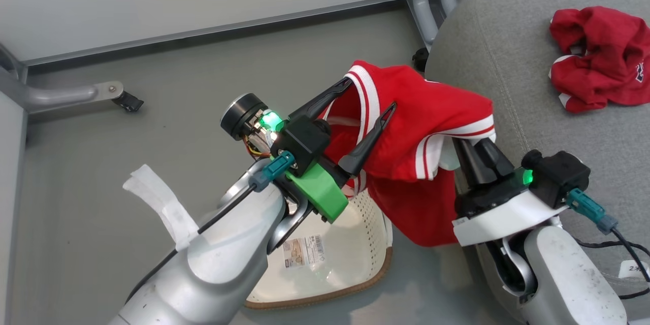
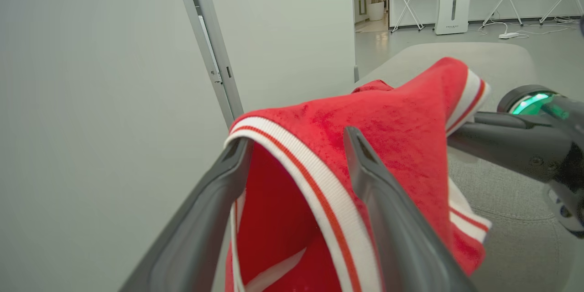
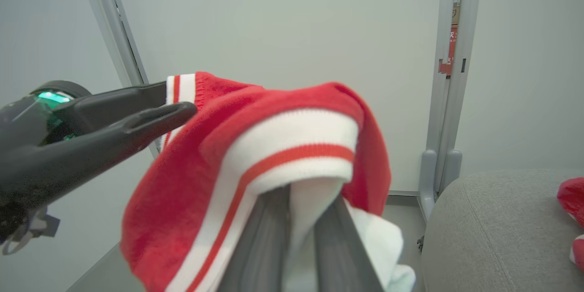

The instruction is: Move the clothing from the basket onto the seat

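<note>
My right gripper (image 1: 477, 155) pinches the jersey (image 1: 421, 106), left gripper (image 1: 370, 94) splayed wide at its left edge; I'd carry it fully over the seat (image 1: 487, 40).

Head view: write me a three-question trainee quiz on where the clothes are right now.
1. True or false: the jersey lies folded inside the basket.
2. Pick one. The right fingers are: A, spread wide with nothing between them; B, shut on the jersey; C, shut on the basket.
3. Fill in: the other red garment lies on the ____.
Key: 1 false, it is held up above the basket; 2 B; 3 seat.
</note>
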